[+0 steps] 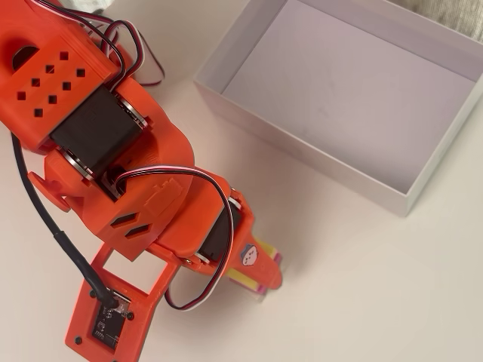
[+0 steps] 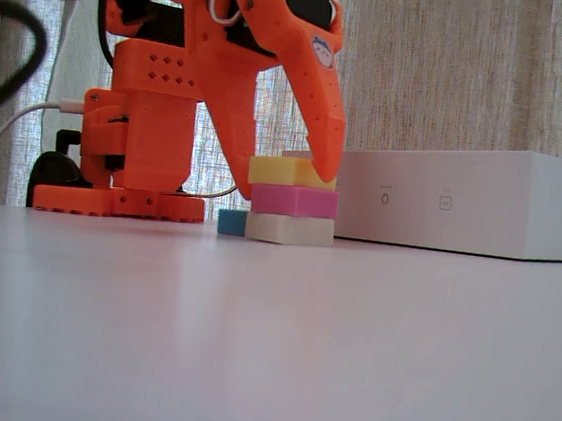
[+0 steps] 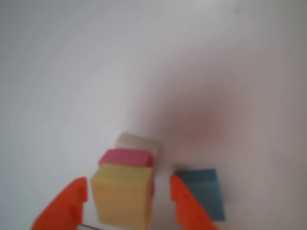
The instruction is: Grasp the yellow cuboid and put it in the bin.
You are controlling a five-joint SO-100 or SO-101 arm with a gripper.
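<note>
The yellow cuboid point(image 2: 283, 171) tops a stack, above a pink block point(image 2: 294, 201) and a cream block point(image 2: 289, 229). My orange gripper point(image 2: 286, 181) is lowered over the stack, with one finger on each side of the yellow cuboid. In the wrist view the gripper point(image 3: 127, 203) is open. Small gaps show between its fingers point(image 3: 67, 203) and the yellow cuboid point(image 3: 122, 196). From overhead the arm covers most of the stack, and only yellow and pink edges show. The white bin point(image 1: 302, 154) lies empty at the upper right.
A blue block point(image 3: 204, 191) lies on the table just right of the stack in the wrist view, and it shows behind the stack in the fixed view point(image 2: 230, 222). The arm's base point(image 2: 121, 199) stands to the left. The bin's wall point(image 2: 473, 201) is to the right of the stack.
</note>
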